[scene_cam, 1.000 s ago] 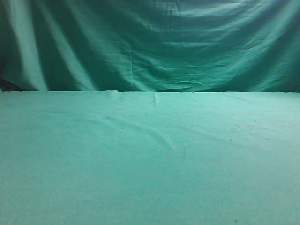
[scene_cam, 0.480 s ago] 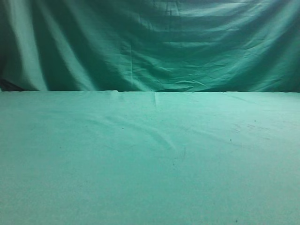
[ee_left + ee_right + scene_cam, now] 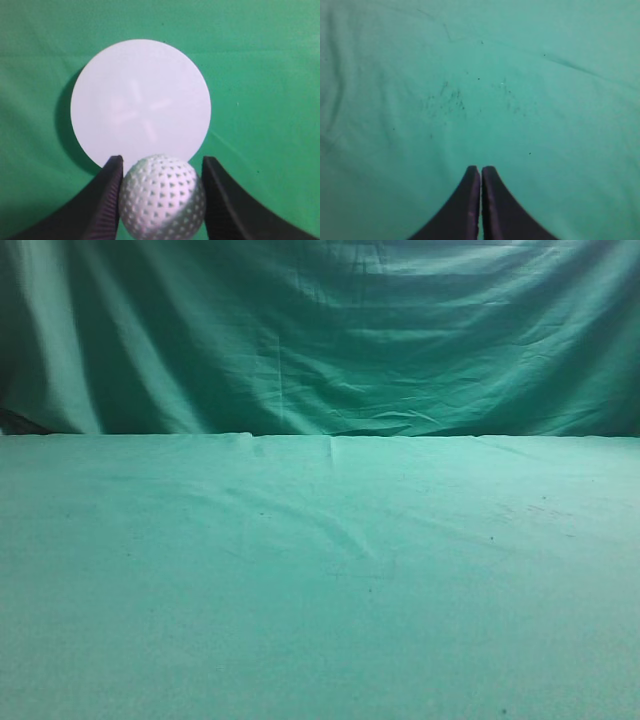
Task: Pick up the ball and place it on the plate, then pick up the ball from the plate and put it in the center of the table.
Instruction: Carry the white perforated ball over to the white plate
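Observation:
In the left wrist view, the white dimpled ball (image 3: 162, 197) sits between the two black fingers of my left gripper (image 3: 162, 161), which is shut on it. Both fingers touch its sides. Just beyond the ball lies the round white plate (image 3: 140, 95), flat on the green table cloth (image 3: 260, 75); the ball overlaps the plate's near edge in this view. My right gripper (image 3: 480, 171) is shut and empty over bare green cloth. The exterior view shows the table (image 3: 320, 590) only; ball, plate and both grippers are out of that view.
A draped green cloth backdrop (image 3: 320, 340) hangs behind the table's far edge. The table cloth has shallow wrinkles (image 3: 330, 530) and small dark specks (image 3: 450, 100).

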Robot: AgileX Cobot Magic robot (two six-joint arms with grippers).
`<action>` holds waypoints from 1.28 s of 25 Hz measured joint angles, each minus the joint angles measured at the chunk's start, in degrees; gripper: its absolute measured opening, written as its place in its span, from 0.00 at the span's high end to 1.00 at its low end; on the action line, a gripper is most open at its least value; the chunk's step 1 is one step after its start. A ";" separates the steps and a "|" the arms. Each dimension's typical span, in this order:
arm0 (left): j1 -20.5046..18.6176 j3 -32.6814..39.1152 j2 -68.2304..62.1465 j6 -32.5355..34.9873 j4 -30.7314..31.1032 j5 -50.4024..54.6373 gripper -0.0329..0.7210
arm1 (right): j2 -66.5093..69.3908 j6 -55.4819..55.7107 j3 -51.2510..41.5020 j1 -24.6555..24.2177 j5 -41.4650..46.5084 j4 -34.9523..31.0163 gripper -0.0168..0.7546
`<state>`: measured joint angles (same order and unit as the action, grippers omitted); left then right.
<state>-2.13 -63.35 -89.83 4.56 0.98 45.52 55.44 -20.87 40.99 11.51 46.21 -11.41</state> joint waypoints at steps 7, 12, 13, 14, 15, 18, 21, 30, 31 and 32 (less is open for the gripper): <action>-0.11 0.00 -0.81 0.00 2.20 -1.17 0.53 | 11.31 7.10 5.46 4.15 -1.78 5.16 0.98; -0.11 0.00 -3.36 -0.63 6.11 -2.18 0.53 | 15.26 7.23 5.61 6.98 -4.73 5.27 0.98; -0.11 0.00 -3.95 -1.76 7.30 -2.29 0.53 | 15.67 7.23 5.71 7.10 -4.99 5.27 0.98; -0.11 0.00 -4.41 -2.76 8.79 -2.39 0.53 | 15.90 7.23 5.82 7.23 -5.25 5.27 0.98; -0.11 0.00 -4.96 -3.71 10.01 -2.54 0.53 | 16.12 7.23 5.82 7.23 -5.47 5.27 0.98; -0.11 0.00 -6.54 -4.90 11.64 -3.85 0.53 | 16.12 7.23 5.82 7.30 -5.82 5.27 0.98; -0.11 0.00 -7.41 -5.24 12.09 -6.21 0.53 | 16.12 7.23 5.82 7.30 -5.81 5.27 0.98; -0.11 0.00 -8.66 -8.51 15.07 -8.41 0.38 | 16.12 7.23 5.82 7.30 -5.81 5.27 0.98; -0.11 0.00 -8.66 -8.65 15.07 -8.54 0.32 | 16.12 7.26 5.82 7.30 -5.81 5.27 0.98; -0.11 0.00 -8.66 -8.65 15.07 -8.54 0.25 | 16.12 7.26 5.82 7.30 -5.81 5.16 0.98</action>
<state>-2.24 -63.35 -98.48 -4.09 16.05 36.98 71.57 -13.62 46.81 18.82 40.40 -6.25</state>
